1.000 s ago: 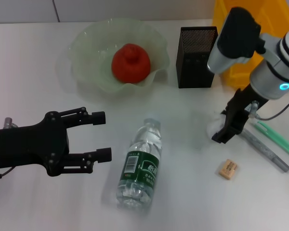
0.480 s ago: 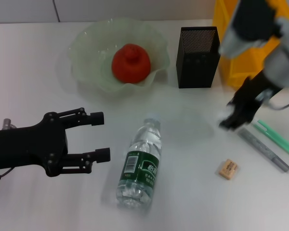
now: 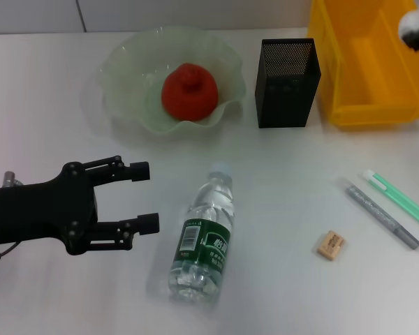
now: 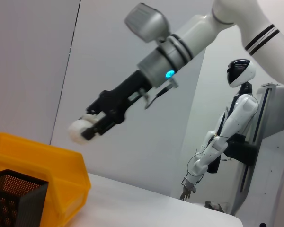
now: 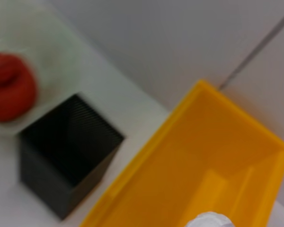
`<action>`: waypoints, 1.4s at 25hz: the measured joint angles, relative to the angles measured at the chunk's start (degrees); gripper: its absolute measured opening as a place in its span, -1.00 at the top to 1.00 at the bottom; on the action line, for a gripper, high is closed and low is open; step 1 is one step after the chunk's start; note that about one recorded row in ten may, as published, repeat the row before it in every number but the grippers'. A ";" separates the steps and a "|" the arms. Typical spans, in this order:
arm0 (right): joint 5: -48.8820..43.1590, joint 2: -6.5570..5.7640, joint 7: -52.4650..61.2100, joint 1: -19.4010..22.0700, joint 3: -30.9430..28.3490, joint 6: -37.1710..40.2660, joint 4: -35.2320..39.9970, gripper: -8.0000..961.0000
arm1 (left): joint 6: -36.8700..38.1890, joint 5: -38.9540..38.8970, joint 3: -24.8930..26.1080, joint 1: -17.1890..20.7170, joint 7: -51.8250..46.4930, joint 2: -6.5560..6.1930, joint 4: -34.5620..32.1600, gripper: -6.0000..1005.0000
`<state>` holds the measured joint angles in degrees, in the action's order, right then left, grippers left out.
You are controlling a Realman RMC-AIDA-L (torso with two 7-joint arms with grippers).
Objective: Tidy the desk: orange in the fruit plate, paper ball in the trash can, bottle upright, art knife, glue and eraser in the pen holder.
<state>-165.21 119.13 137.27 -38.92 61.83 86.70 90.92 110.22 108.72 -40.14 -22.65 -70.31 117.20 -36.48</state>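
My right gripper (image 4: 92,128) clamped the paper ball (image 4: 79,130) above the trash can (image 4: 47,165) for release; left gripper (image 3: 145,197) idled, fingers apart.

Open desk lies between the toppled bottle (image 3: 204,241) and eraser (image 3: 330,246); the pen holder (image 3: 286,82) crowds the trash can (image 3: 363,66)

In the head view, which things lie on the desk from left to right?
Left pincer → fruit plate holding the orange → bottle → pen holder → eraser → grey pen, with the trash can behind.
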 joint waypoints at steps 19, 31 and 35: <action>20.55 -0.64 -9.18 5.41 -6.95 -10.86 -11.57 -0.66 | 0.03 0.01 0.05 -2.95 -12.74 -1.54 -0.75 -0.65; 61.83 -2.09 -48.06 23.22 -24.17 15.67 -35.19 -0.76 | -3.58 21.20 -5.95 -17.61 -59.69 0.75 -28.42 -0.65; 61.35 -2.71 -58.27 24.22 -28.05 18.04 -47.89 -0.76 | -6.10 26.46 -14.17 -22.52 -69.81 1.25 -28.63 -0.65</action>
<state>-103.86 116.42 79.00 -14.69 33.78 104.74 43.03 104.12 135.18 -54.31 -45.17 -140.12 118.46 -65.11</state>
